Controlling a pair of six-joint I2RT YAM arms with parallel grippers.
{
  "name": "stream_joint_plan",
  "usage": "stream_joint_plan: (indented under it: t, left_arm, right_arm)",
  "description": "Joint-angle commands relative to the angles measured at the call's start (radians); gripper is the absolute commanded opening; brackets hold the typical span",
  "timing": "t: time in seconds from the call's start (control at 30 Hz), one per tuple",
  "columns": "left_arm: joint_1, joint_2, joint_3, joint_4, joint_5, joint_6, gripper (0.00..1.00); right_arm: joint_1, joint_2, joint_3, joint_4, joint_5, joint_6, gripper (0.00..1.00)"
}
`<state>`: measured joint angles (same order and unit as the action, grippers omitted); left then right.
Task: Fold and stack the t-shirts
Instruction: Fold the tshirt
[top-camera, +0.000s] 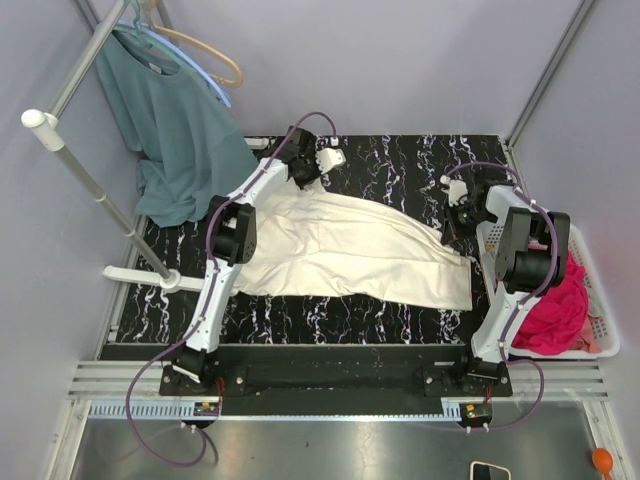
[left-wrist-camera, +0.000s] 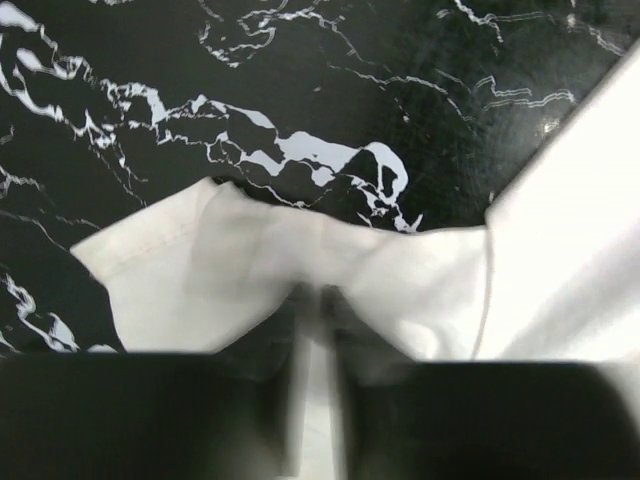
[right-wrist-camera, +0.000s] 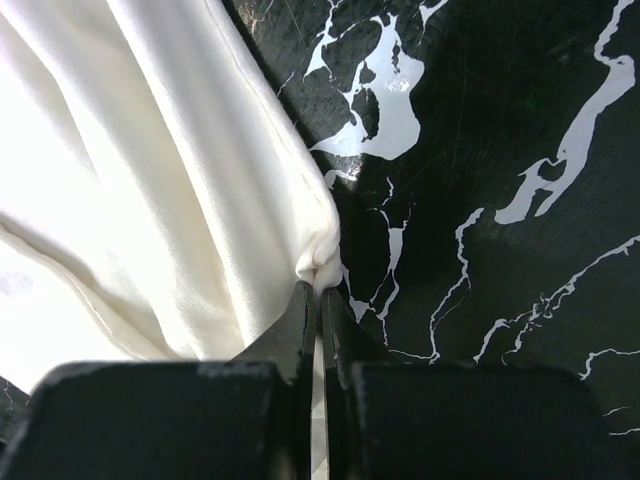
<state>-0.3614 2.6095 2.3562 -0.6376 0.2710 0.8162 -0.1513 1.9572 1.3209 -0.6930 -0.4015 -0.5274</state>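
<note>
Over the far left corner of the black marble table (top-camera: 395, 160), a teal shirt (top-camera: 185, 140) hangs from a rack (top-camera: 75, 165). Near the table's far edge, the left gripper (left-wrist-camera: 318, 302) has its jaws pinched almost together on a hem of the cream t-shirt (top-camera: 350, 250). This shirt lies as a long band across the table's centre, with bare marble along both its far and near edges. Toward the table's right edge, the right gripper (right-wrist-camera: 320, 288) is clamped tight on a bunched corner of the same shirt, and bare marble lies to its right. Off the table's right edge, the pink t-shirt (top-camera: 555, 305) lies heaped in a white basket (top-camera: 603, 335).
</note>
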Motion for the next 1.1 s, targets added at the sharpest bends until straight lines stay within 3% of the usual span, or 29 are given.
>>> stream_joint_plan:
  t: [0.0,0.73,1.07]
  left_arm:
    - [-0.001,0.0,0.037,0.0,0.017,0.021,0.0]
    - [-0.016,-0.322,-0.181,0.107,-0.124,-0.023,0.0]
    - [-0.031,-0.404,-0.285,0.108,-0.168,-0.031,0.0]
  right_arm:
    - [0.009,-0.052,-0.011,-0.004,0.016,-0.014,0.0]
    - [0.009,-0.098,0.086,-0.049,0.044,-0.005,0.0]
    - [0.009,-0.037,0.267,-0.086,0.099,-0.026,0.0]
